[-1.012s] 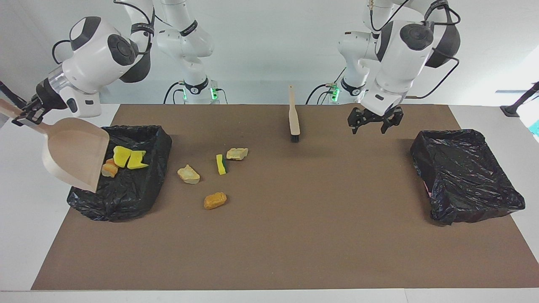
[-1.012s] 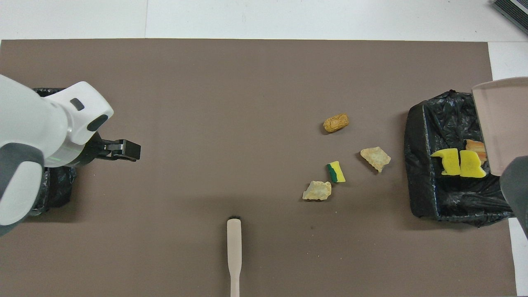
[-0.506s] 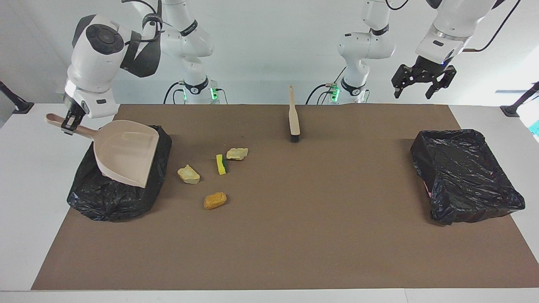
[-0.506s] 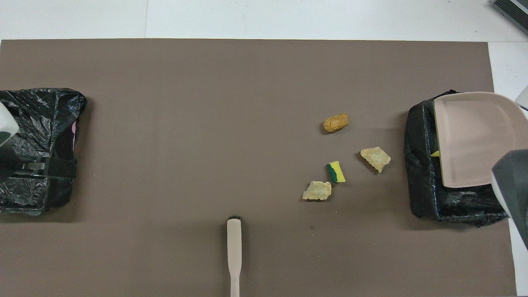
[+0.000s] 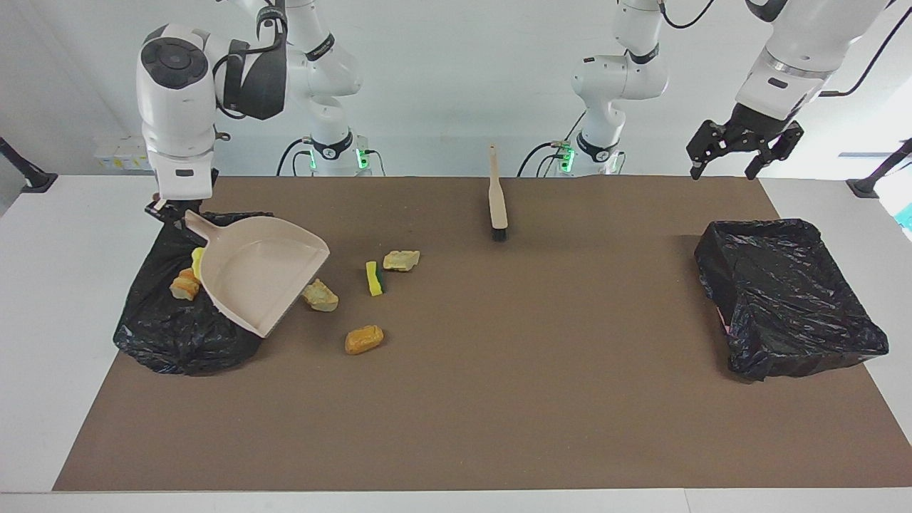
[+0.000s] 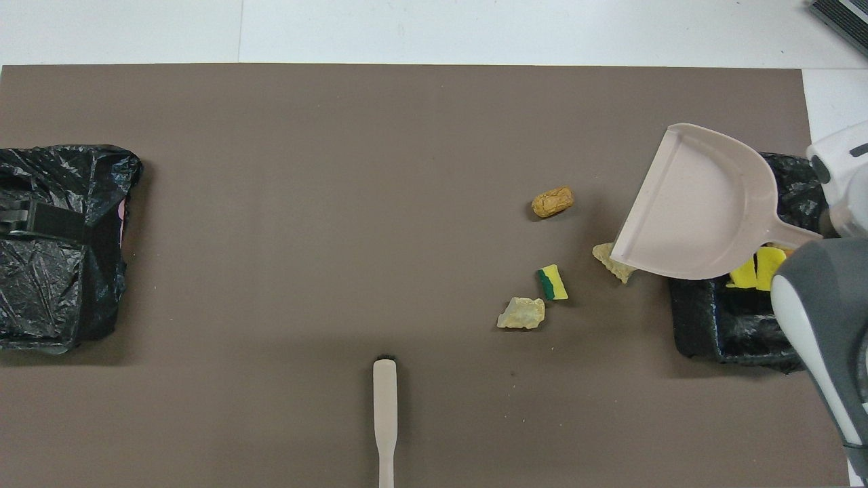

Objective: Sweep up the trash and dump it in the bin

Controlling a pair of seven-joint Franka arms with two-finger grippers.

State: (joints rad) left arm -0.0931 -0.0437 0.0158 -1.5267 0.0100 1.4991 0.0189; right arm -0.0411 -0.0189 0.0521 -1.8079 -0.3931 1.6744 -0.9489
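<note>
My right gripper is shut on the handle of the beige dustpan, held tilted over the table-side edge of the black-lined bin at the right arm's end. In that bin lie a tan bread lump and yellow sponge chunks. On the mat lie a beige lump at the pan's lip, a green-backed sponge, another beige lump and an orange lump. My left gripper is open and empty, raised over the second bin.
The beige brush with black bristles lies on the brown mat near the robots, midway between the arms. The second black-lined bin sits at the left arm's end.
The right arm turned the dustpan from its dumping tilt over the bin and swung it toward the loose pieces. The left gripper rose from beside the second bin to over it.
</note>
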